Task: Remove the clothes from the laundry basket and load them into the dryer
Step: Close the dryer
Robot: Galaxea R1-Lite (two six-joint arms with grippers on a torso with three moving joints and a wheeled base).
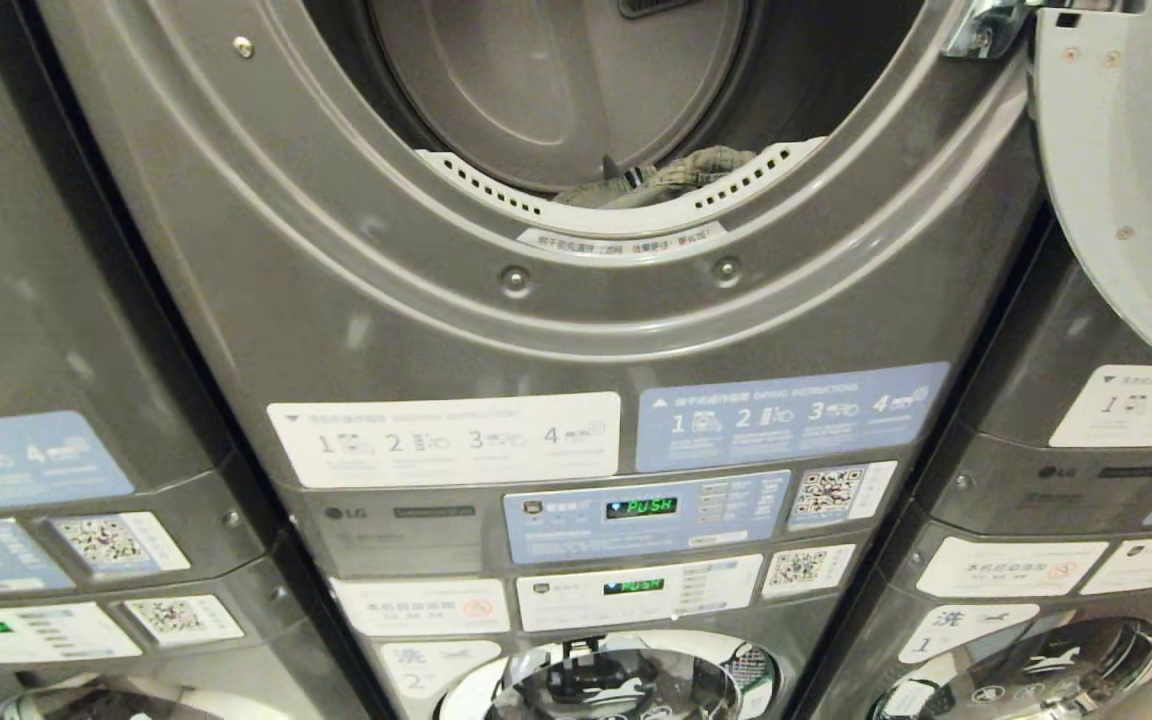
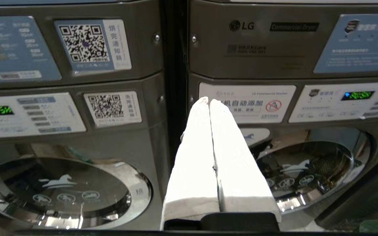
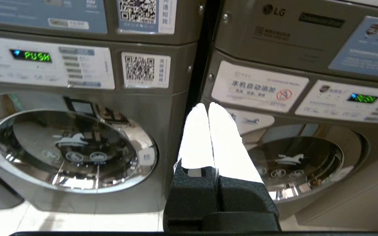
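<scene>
Dryer open, both arms moving low.
You see clothes point(image 1: 678, 172) lying in the open dryer point(image 1: 576, 300) drum; your left gripper point(image 2: 208, 101) and right gripper point(image 3: 207, 105) are clenched empty, facing the washer fronts below.

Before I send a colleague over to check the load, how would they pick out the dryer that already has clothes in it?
Look at the row of stacked grey LG machines and take the middle stack. Its upper unit is the dryer, whose round door is swung open to the right. Unlike its neighbours, its open drum shows grey-beige clothes lying just behind the white perforated rim.
</scene>
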